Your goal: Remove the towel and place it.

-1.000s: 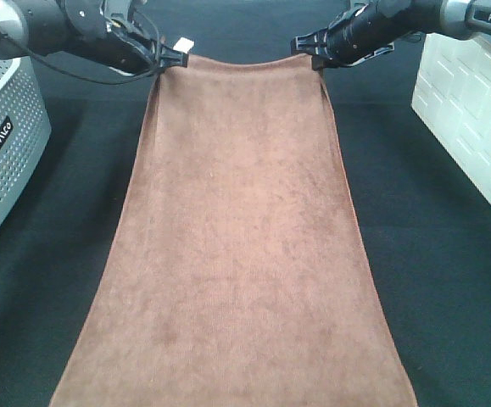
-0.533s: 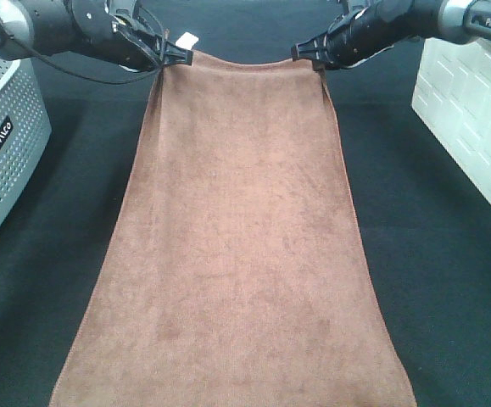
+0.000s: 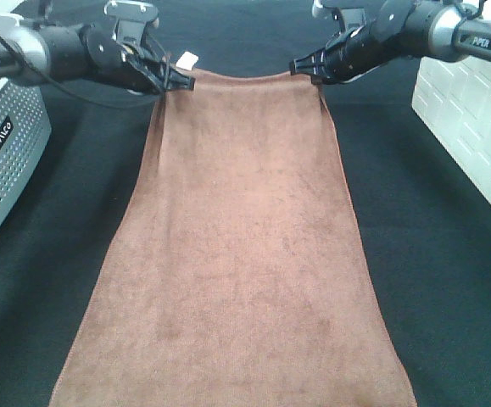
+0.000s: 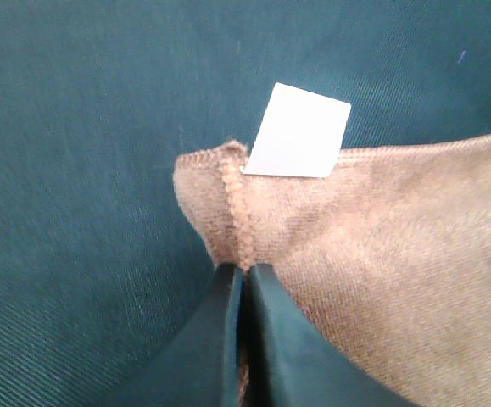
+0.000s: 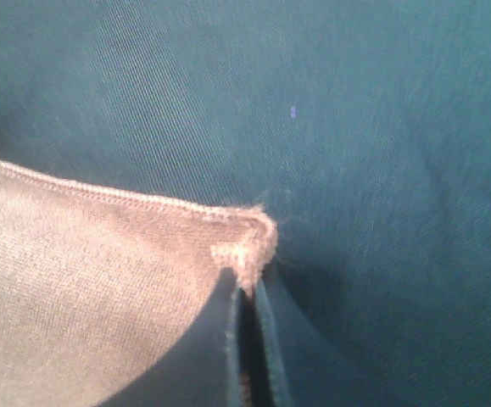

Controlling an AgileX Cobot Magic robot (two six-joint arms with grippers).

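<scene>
The towel is spread from 6 o'clock up the dark table. Its far corners are pinched: at 11 o'clock by the clamped left gripper, beside the white tag; at 1 o'clock by the clamped right gripper.

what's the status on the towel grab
Left gripper and right gripper both shut on far towel corners. Towel stretched between them. Nothing in the way.

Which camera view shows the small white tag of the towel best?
The left wrist view: the white tag shows in it, sharp, at the towel corner pinched by the left gripper. The exterior high view shows the tag only as a tiny speck. The right wrist view shows the other corner, no tag.
</scene>
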